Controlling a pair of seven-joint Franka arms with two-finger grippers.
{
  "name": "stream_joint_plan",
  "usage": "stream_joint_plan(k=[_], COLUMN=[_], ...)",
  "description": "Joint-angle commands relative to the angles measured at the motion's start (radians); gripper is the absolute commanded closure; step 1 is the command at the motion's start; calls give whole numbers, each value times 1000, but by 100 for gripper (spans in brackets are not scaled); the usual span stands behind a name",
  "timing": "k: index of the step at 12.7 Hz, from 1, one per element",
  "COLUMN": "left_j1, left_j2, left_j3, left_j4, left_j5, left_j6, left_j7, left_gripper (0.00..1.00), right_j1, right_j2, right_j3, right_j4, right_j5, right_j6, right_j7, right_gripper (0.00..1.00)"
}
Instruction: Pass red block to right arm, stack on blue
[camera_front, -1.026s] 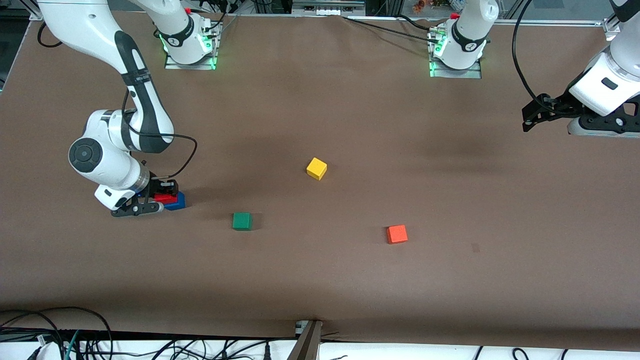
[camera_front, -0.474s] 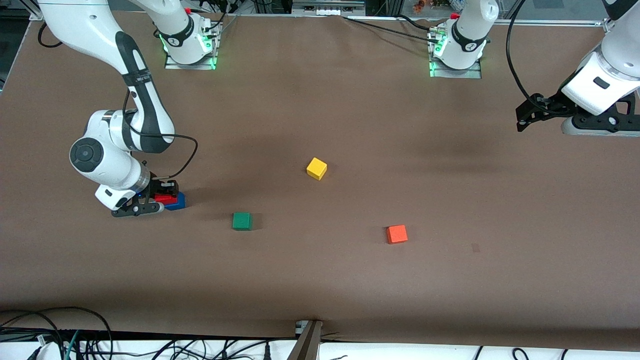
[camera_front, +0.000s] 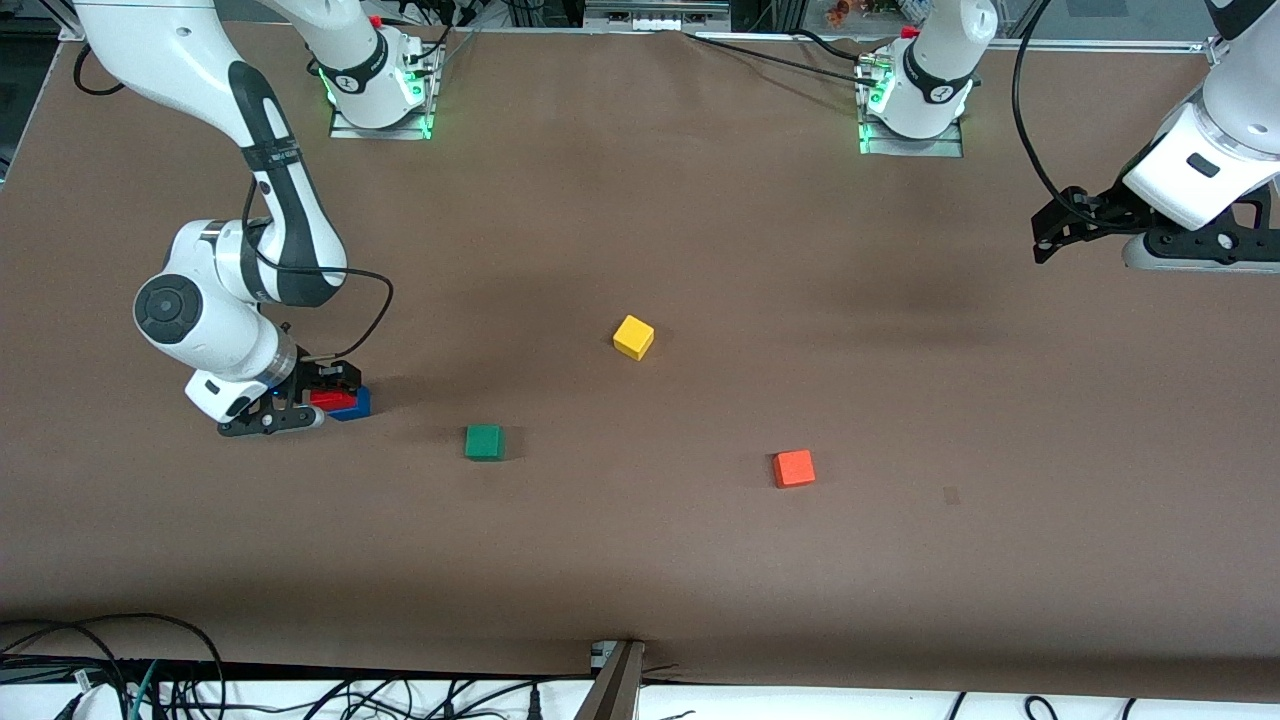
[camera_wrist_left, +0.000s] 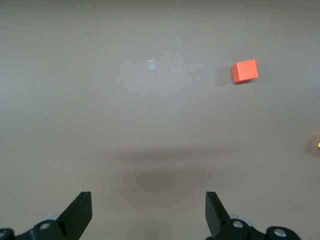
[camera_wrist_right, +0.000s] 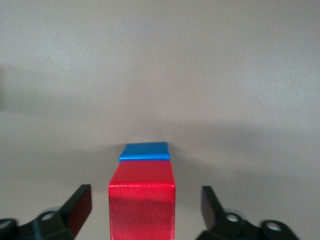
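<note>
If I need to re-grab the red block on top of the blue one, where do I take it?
Come straight down with the right hand, already open astride the red block. Pinch its two flat upright side faces near the top, clear of the blue block beneath, so the stack probably stays put.

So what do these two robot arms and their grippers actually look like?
Both arms are glossy white with black joint sections, loose black cables and green-lit bases. The left gripper and right gripper are black, with two flat, wedge-tipped fingers.

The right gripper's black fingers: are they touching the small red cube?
Apart. In the right wrist view, bare table shows between each of the fingers and the small red cube, which sits on the deep-blue cube.
</note>
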Motion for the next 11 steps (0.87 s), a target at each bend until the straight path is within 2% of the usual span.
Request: stream_joint_plan(k=[1,6,11], left_j1=[12,13,12], left_j2=[6,6,15], left_j3=[-13,-11,-13], left_j4=[22,24,45], left_j5=[15,10,10], left_j6=[-26,-27,-42], left_j7=[-11,-8,-6], left_gripper=[0,0,0], right_j1=[-2,-4,-4], right_j2=[-16,-30,-36], right_j3=[-3,-28,-81], right_j4=[84,283,529], right_j5=[-18,-18,-11], right_j6=[-138,-454,-805], right_j7=[4,-7,-51], right_gripper=[0,0,0])
